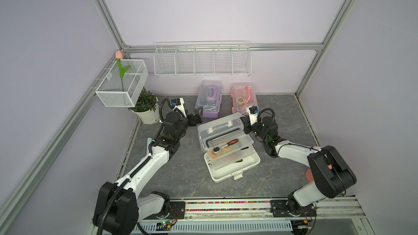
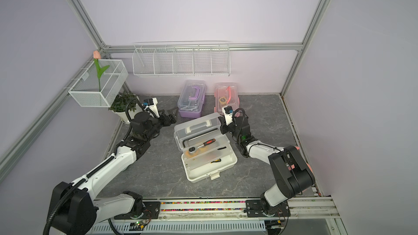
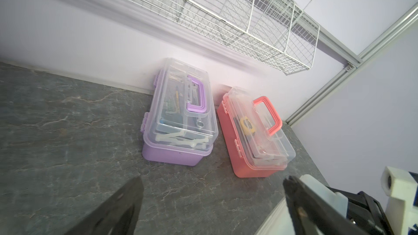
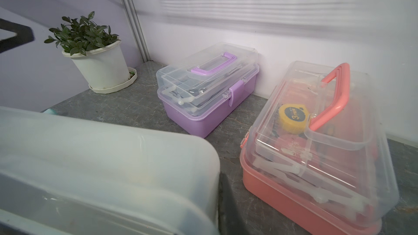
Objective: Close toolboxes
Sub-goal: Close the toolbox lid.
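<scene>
Three toolboxes sit on a grey stone-patterned tabletop [image 1: 181, 177]. Along the back edge, the purple toolbox [image 1: 209, 100] and the pink toolbox [image 1: 241, 94] just beside it both have their clear lids down. The purple one's latch [image 4: 236, 92] looks folded over the base. The pink one's latch is not visible, so whether it is fastened cannot be told.

In the middle of the tabletop the larger white toolbox [image 1: 235, 166] stands open. Its clear lid [image 1: 222, 129] is raised toward the back, its inner tray holds a ratchet [image 1: 226, 146], and its front latch [image 1: 238, 175] hangs free.

The right gripper [image 1: 246, 125], jaws nearly closed, sits at the lid's end nearest the tabletop's right edge, apparently gripping it. The left gripper [image 1: 197, 114], jaws spread wide and empty, hovers near the front of the purple toolbox, apart from it.

Judging from this, two boxes seem finished and only the white one is left. Its lid needs swinging forward and down, then latching.
</scene>
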{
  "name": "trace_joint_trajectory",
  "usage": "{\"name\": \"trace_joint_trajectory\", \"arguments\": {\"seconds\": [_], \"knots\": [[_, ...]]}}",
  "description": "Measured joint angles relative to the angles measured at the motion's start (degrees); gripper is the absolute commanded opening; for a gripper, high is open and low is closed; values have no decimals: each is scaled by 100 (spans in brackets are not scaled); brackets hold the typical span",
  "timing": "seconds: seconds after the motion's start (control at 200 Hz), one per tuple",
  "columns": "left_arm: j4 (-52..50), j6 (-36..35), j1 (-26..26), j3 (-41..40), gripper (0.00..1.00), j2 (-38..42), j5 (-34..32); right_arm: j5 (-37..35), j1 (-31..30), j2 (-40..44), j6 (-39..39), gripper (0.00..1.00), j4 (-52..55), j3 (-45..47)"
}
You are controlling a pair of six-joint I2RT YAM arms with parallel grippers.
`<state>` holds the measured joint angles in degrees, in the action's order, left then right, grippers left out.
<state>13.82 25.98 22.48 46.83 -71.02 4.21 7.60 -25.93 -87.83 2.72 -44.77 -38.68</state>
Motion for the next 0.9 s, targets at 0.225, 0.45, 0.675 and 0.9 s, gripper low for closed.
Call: {"name": "trace_joint_trajectory", "arguments": {"seconds": [0.225,0.45,0.675,0.9], "knots": [[-114,286,-52,544,99,-872,1064,44,-20,516,26,17,-374,660],[186,826,-44,739,86,-1777,2693,203,-48,1104,105,36,-282,984],[-52,918,299,664,86,-1790,3248,278,-57,1768,179,58,437,1169],[-439,782,525,664,86,-1357,3327,164,-59,2846,584,68,2181,1207]]}}
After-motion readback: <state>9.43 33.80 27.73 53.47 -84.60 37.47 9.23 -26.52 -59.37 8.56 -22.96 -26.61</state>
